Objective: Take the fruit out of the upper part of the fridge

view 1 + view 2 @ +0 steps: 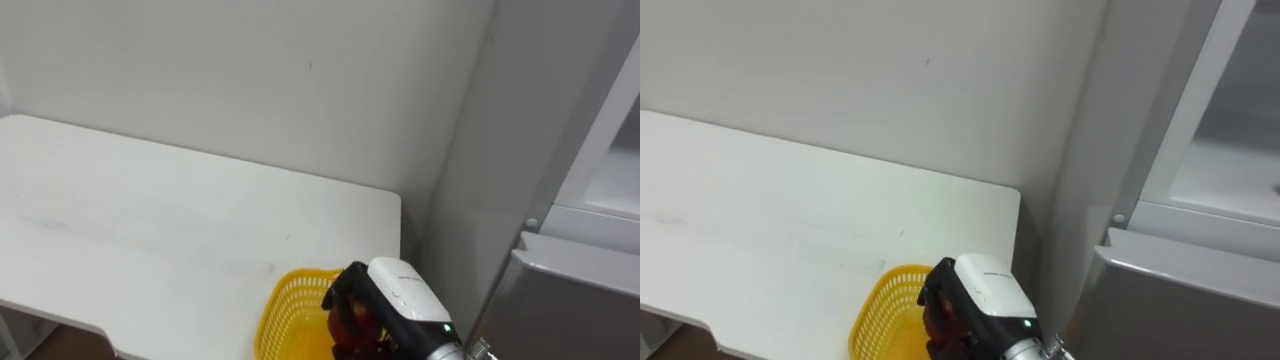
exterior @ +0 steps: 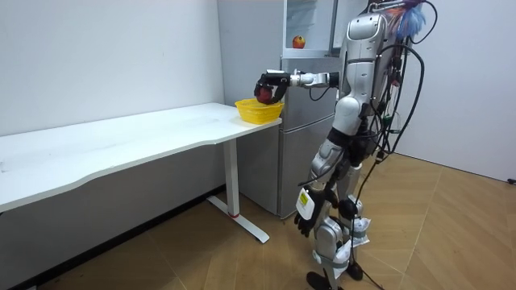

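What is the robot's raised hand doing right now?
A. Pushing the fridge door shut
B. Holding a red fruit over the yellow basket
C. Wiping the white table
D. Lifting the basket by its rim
B: the right hand is curled round a red fruit, just over the yellow basket that stands at the fridge end of the white table.

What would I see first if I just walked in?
You'd spot the right robot hand gripping a red fruit over the yellow basket at the end of the white table. Nearby, a second red fruit sits in the open upper fridge.
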Available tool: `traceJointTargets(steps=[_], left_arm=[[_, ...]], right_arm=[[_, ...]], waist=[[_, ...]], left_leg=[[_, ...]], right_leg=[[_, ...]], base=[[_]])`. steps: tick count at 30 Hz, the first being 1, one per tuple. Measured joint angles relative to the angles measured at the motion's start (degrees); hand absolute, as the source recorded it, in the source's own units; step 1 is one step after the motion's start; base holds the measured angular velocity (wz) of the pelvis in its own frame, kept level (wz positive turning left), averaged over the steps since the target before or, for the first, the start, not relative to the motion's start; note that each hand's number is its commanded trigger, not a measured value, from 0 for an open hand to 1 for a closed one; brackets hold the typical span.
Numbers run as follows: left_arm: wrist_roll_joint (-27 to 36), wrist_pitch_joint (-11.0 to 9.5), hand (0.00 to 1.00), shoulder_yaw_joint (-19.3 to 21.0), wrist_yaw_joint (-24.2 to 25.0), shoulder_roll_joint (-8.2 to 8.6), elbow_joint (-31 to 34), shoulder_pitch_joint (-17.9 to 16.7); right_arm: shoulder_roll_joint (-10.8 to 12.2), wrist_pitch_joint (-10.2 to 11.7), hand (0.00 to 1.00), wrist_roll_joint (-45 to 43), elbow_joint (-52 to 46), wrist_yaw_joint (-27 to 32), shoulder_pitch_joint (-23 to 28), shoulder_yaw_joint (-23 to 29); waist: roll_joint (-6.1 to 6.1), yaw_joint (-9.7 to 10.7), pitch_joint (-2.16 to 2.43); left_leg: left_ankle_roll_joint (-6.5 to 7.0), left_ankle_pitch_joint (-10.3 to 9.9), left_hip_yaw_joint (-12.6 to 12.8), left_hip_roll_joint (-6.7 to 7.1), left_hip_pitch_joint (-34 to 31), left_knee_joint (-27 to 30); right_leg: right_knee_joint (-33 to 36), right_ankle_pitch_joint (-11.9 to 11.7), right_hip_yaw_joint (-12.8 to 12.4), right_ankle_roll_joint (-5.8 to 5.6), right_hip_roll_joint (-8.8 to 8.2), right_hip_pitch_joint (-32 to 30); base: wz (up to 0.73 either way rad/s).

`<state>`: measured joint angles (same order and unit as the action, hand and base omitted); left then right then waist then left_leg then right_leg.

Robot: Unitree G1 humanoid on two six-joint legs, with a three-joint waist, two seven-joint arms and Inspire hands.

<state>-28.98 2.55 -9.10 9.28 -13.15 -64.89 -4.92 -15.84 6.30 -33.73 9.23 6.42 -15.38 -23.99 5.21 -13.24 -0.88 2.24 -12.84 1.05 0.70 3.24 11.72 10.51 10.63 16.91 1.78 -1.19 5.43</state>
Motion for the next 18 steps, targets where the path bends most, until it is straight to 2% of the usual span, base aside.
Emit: traceJointTargets(steps=[3,18], left_arm=[[0.0,0.0,0.00,0.1,0.0,0.00,0.5,0.0],[-0.5,0.0,0.00,1.1,-0.2,0.22,0.8,-0.2]], right_arm=[[0.0,0.0,0.00,0.4,0.2,0.0,0.0,0.0],[0.2,-0.1,0.00,0.4,0.2,0.0,0.0,0.0]], waist=[[-0.18,-0.1,0.27],[0.53,0.0,0.39]], left_leg=[[-0.01,0.1,0.2,0.00,0.4,0.0],[-0.08,0.2,0.0,0.08,0.0,0.2]], right_leg=[[0.0,0.0,-0.5,0.00,0.03,0.2],[0.1,0.0,-0.8,0.00,-0.02,0.2]], base=[[-0.04],[0.00]])
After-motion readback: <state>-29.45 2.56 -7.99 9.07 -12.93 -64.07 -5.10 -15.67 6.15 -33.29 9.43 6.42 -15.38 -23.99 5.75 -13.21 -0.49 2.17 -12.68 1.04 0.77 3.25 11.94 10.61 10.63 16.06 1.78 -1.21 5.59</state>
